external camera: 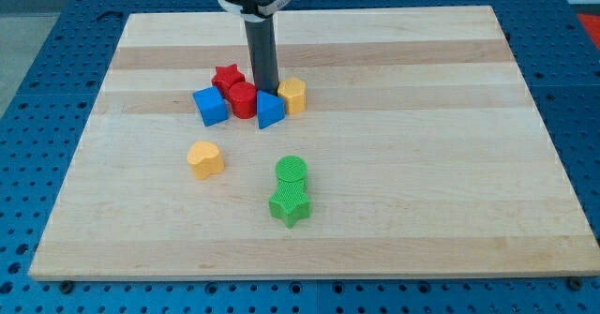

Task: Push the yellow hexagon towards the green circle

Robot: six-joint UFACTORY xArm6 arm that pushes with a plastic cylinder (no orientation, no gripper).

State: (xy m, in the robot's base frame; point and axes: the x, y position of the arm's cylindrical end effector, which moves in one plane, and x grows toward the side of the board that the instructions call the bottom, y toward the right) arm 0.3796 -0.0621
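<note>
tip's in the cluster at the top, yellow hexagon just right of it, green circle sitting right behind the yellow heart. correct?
Not quite. The camera view shows the green circle right behind the green star, not the yellow heart, which lies apart toward the view's left. The rest holds: my tip is in the cluster near the view's top, with the yellow hexagon just to its right.

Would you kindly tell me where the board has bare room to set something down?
The view's right side beyond the yellow hexagon is free, as is the bottom left below the yellow heart. It is crowded around my tip, and the green circle touches the green star.
</note>
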